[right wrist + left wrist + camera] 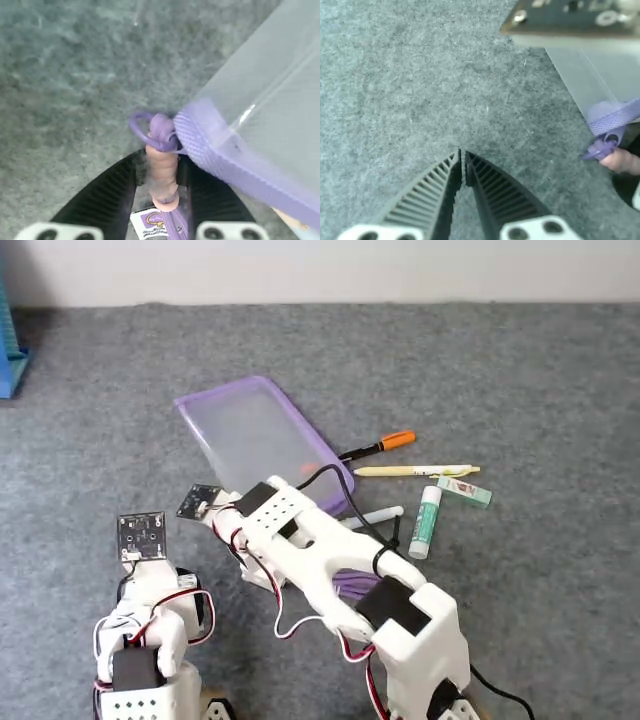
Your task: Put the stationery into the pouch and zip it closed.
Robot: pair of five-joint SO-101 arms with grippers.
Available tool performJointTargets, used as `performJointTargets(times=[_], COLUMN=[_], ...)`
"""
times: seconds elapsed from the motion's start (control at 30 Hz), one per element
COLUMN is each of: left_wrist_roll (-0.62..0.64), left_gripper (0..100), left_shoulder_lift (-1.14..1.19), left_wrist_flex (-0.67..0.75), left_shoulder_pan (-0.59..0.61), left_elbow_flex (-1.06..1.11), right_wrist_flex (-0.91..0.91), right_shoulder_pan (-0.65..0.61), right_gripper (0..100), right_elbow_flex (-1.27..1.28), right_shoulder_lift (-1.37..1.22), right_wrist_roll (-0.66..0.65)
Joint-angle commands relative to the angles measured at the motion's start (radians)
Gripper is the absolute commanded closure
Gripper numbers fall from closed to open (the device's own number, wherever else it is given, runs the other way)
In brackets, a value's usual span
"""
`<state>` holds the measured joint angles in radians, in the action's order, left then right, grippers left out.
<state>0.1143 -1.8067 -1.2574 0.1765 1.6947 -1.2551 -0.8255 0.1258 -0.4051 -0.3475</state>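
Right end effector [160,159]: closing on pink zip pull [161,172] at corner of pouch [260,110], lying flat on worktop [520,370]. Left end effector [462,167]: hanging closed, empty. Judging pouch light, floppy, slick; favouring grip on stiffer purple edge.

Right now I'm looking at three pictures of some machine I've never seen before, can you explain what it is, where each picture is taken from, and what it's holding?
These are two small white robot arms at a grey table. One picture looks down from above; the other two come from a camera on each arm's wrist. The right claw is closing on the pink zip pull at a corner of the clear purple pouch. The left claw is shut and empty, over bare table. Beside the pouch lie an orange-capped marker, a yellow pen, a green-and-white tube, likely glue, and a small green packet.
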Motion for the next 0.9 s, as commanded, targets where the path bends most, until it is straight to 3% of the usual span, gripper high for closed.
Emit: performJointTargets(times=[0.0, 0.43, 0.87], left_wrist_roll=[0.006, 0.006, 0.009], left_gripper=[99, 99, 99], left_shoulder_lift=[-0.015, -0.015, -0.015], left_wrist_flex=[-0.003, -0.003, -0.003], left_shoulder_pan=[-0.003, -0.003, -0.008], left_elbow_flex=[-0.012, -0.012, -0.012], right_wrist_flex=[0.008, -0.205, -0.216], right_shoulder_pan=[0.008, 0.062, 0.062], right_gripper=[99.8, 99.0, 99.0], right_elbow_flex=[-0.018, -0.018, -0.014], right_shoulder_lift=[-0.001, 0.503, 0.825], right_wrist_roll=[0.003, 0.006, 0.008])
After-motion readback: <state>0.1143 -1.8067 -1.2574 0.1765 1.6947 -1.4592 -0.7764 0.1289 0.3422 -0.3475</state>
